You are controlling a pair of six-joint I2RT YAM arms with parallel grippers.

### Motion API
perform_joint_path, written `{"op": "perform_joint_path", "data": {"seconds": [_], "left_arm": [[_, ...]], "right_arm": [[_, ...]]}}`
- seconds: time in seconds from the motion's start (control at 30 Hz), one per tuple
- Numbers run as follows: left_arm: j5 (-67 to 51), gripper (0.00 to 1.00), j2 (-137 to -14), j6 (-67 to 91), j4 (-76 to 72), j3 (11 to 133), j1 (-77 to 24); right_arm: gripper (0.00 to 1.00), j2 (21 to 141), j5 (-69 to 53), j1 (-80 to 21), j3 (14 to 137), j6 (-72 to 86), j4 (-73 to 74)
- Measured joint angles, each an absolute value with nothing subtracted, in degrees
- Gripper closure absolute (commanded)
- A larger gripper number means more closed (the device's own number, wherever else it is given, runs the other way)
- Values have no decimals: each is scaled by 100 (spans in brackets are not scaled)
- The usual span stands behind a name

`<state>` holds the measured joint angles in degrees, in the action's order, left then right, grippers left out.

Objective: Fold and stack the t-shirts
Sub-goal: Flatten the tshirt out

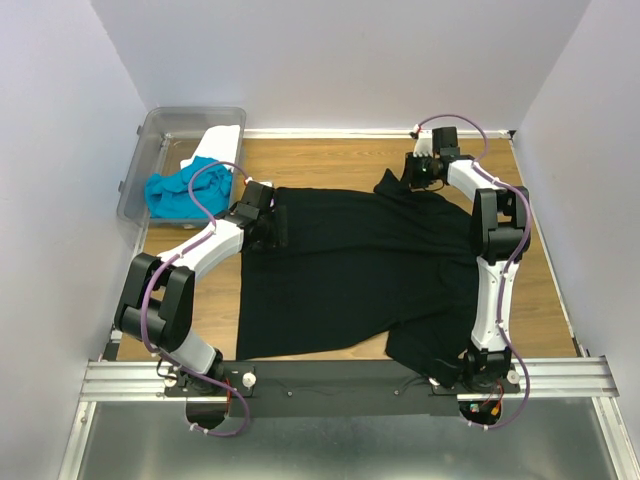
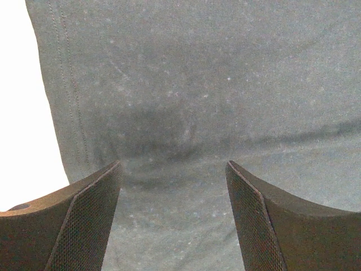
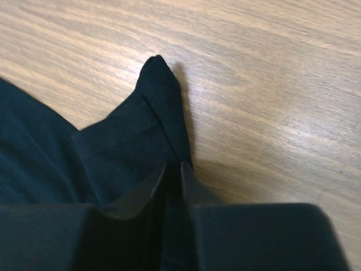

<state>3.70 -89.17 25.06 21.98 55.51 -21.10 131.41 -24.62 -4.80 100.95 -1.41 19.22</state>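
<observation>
While the black shirt (image 1: 350,270) lies spread across the wooden table (image 1: 320,160), the right gripper (image 3: 173,169) is up at its far right corner, fingers clamped almost together on a peak of black cloth. Over at the shirt's far left edge, the left gripper (image 2: 174,166) sits low over the fabric, jaws wide apart, gripping nothing. Turquoise shirt (image 1: 175,192) and white shirt (image 1: 222,145) are bunched in the clear bin (image 1: 160,125), far left corner.
</observation>
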Motion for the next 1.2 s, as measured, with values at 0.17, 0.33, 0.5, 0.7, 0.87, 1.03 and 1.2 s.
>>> {"op": "perform_joint_path", "data": {"seconds": [0.17, 0.33, 0.5, 0.7, 0.87, 1.03, 1.2], "left_arm": [[370, 18, -8917, 2506, 2198, 5551, -2112], [370, 19, -8917, 2508, 2196, 5551, -2112], [370, 18, -8917, 2510, 2196, 5551, -2112], [370, 18, -8917, 2515, 2191, 5548, -2112], [370, 18, -8917, 2534, 2185, 5542, -2112], [370, 18, -8973, 2539, 2062, 5500, -2112], [370, 19, -9371, 2534, 1949, 5579, -2112]], "right_arm": [[100, 13098, -2418, -480, 10055, -220, 1940], [99, 12895, -2165, -480, 10053, -294, 1944], [98, 12689, -1702, -467, 10127, -403, 1940], [91, 12674, -1247, -425, 10346, -526, 1938], [69, 12687, -1201, -349, 10346, -502, 1940], [64, 12698, -1210, -259, 10346, -482, 1940], [59, 12702, -1243, -180, 10346, -451, 1940]]}}
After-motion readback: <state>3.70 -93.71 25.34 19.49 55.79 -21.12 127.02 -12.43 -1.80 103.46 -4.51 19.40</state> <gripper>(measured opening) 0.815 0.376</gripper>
